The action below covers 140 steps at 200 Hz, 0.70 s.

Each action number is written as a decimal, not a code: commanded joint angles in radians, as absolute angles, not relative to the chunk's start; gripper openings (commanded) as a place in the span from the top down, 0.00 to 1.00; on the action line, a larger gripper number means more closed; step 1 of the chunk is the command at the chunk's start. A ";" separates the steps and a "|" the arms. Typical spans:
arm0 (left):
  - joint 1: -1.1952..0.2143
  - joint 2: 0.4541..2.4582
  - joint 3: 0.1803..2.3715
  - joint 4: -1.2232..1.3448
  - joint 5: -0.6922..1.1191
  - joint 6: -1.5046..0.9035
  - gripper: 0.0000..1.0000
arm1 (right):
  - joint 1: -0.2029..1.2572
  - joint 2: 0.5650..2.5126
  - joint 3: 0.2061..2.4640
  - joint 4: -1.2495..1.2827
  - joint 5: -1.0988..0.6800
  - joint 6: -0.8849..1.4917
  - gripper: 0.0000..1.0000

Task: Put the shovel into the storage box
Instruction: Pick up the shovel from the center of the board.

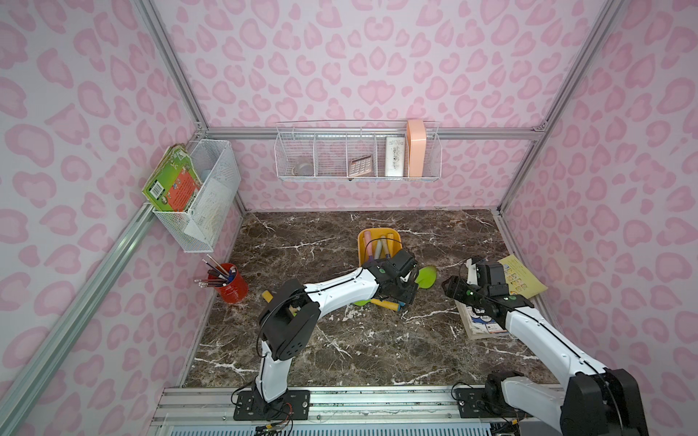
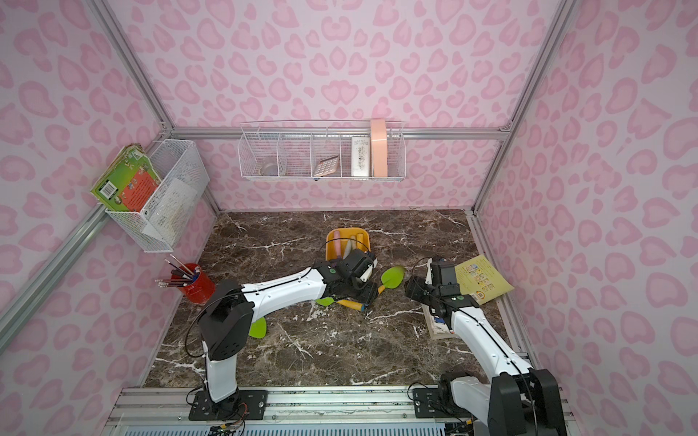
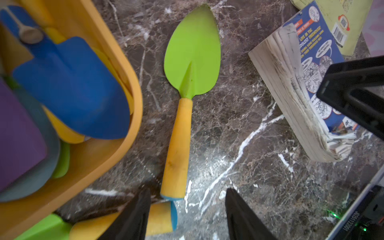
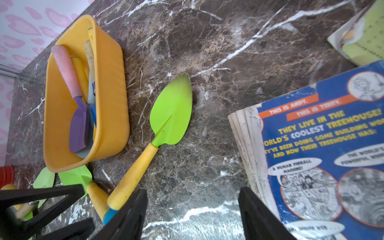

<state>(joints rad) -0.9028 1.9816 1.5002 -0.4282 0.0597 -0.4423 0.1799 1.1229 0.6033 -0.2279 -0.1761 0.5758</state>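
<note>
Shovel [image 3: 184,116] with the green blade and yellow handle is lying flat on the marble tabletop [image 3: 239,155], just beside the orange-yellow storage box [image 4: 112,93], not in it; your left gripper [image 3: 188,191] hangs over the handle's butt end, jaws spread wide, gripping nothing; your right gripper [image 4: 193,190] is spread open and empty too, right by a paperback book [image 4: 322,135]; a purple shovel [image 4: 79,122] and a blue shovel [image 3: 72,87] sit inside the box.
</note>
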 commanded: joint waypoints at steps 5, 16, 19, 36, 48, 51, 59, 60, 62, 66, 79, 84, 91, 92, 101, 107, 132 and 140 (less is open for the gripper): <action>-0.905 2.036 1.545 -0.461 0.054 -0.404 0.37 | 0.175 1.111 0.594 -0.207 -0.205 0.581 0.27; -0.905 2.052 1.554 -0.463 0.055 -0.402 0.37 | 0.174 1.108 0.589 -0.204 -0.209 0.581 0.27; -0.905 2.056 1.555 -0.462 0.055 -0.402 0.37 | 0.173 1.106 0.589 -0.204 -0.209 0.581 0.27; -0.906 2.077 1.562 -0.464 0.048 -0.399 0.37 | 0.170 1.101 0.583 -0.201 -0.214 0.581 0.27; -0.907 2.091 1.567 -0.464 0.043 -0.396 0.38 | 0.170 1.098 0.580 -0.194 -0.223 0.581 0.27; -0.908 2.096 1.570 -0.465 0.042 -0.394 0.38 | 0.169 1.098 0.579 -0.192 -0.226 0.581 0.27; -0.911 2.109 1.575 -0.466 0.038 -0.394 0.40 | 0.169 1.098 0.576 -0.185 -0.232 0.581 0.27; -0.911 2.111 1.576 -0.466 0.038 -0.394 0.40 | 0.169 1.098 0.576 -0.184 -0.233 0.580 0.27; -0.911 2.113 1.578 -0.467 0.038 -0.393 0.40 | 0.169 1.098 0.575 -0.183 -0.235 0.581 0.27; -0.913 2.118 1.581 -0.469 0.034 -0.393 0.41 | 0.169 1.098 0.574 -0.180 -0.239 0.581 0.27; -0.920 2.137 1.591 -0.469 0.020 -0.387 0.42 | 0.169 1.098 0.571 -0.174 -0.250 0.584 0.28; -0.922 2.142 1.596 -0.471 0.016 -0.384 0.43 | 0.169 1.098 0.569 -0.172 -0.254 0.582 0.28; -0.923 2.151 1.603 -0.474 0.009 -0.382 0.44 | 0.169 1.097 0.568 -0.171 -0.258 0.584 0.28; -0.924 2.152 1.604 -0.474 0.008 -0.382 0.44 | 0.169 1.097 0.567 -0.170 -0.259 0.584 0.28; -0.925 2.158 1.613 -0.478 0.002 -0.378 0.45 | 0.169 1.094 0.564 -0.168 -0.263 0.585 0.28; -0.926 2.163 1.616 -0.480 0.000 -0.376 0.47 | 0.168 1.091 0.560 -0.167 -0.265 0.587 0.28; -0.927 2.167 1.626 -0.480 -0.006 -0.362 0.54 | 0.169 1.077 0.546 -0.160 -0.261 0.591 0.28; -0.927 2.168 1.626 -0.480 -0.006 -0.358 0.55 | 0.166 1.075 0.545 -0.161 -0.259 0.591 0.28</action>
<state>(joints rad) -0.9283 2.1616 1.6154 -0.4713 0.0093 -0.3855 0.1688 1.0847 0.5507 -0.1833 -0.2554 0.5827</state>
